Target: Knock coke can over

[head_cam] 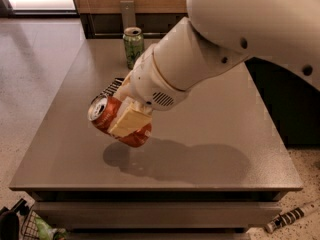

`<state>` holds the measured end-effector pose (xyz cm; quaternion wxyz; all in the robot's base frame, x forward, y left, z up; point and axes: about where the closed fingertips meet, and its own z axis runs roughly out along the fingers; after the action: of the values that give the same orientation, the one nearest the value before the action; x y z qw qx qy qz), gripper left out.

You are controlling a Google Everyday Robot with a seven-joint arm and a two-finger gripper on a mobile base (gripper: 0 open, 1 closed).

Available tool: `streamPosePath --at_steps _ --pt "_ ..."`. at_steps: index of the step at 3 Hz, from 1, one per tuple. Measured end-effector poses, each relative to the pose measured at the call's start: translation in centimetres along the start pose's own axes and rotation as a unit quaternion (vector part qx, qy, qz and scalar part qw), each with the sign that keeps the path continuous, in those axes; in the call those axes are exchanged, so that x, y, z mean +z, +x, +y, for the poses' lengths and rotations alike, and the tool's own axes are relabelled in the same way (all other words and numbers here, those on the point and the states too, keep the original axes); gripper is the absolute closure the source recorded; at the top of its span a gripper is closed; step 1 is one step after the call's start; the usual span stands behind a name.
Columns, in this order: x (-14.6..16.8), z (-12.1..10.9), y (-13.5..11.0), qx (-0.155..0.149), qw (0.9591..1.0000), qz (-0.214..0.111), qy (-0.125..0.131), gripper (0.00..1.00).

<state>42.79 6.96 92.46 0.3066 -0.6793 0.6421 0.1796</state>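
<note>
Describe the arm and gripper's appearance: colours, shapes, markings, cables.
The arm is smooth, off-white and bulky, built of rounded tube-like segments with a few small dark dots; a small vent grille sits on the wrist. No cables or lettering show. The gripper, shut on the coke can above the table, has flat cream-yellow fingers.

Gripper [123,112] clamped on coke can [103,118], held tilted over the front-left part of the table [225,109], silver top facing left, its shadow on the tabletop just beneath. Green can [133,46] upright near the table's far edge. Black remote [112,86] flat on the table behind the gripper, partly hidden.
</note>
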Motion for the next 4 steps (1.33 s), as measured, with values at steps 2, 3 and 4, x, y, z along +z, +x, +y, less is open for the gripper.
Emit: streamPosePath --at_steps 2,3,4 --pt "2.1 0.9 2.9 -0.018 0.9869 0.159 0.021 1.0" --pt "4.4 1.7 3.5 -0.04 0.9784 0.202 0.015 1.0" --pt "7.9 2.7 3.5 -0.059 0.9756 0.211 -0.005 1.0"
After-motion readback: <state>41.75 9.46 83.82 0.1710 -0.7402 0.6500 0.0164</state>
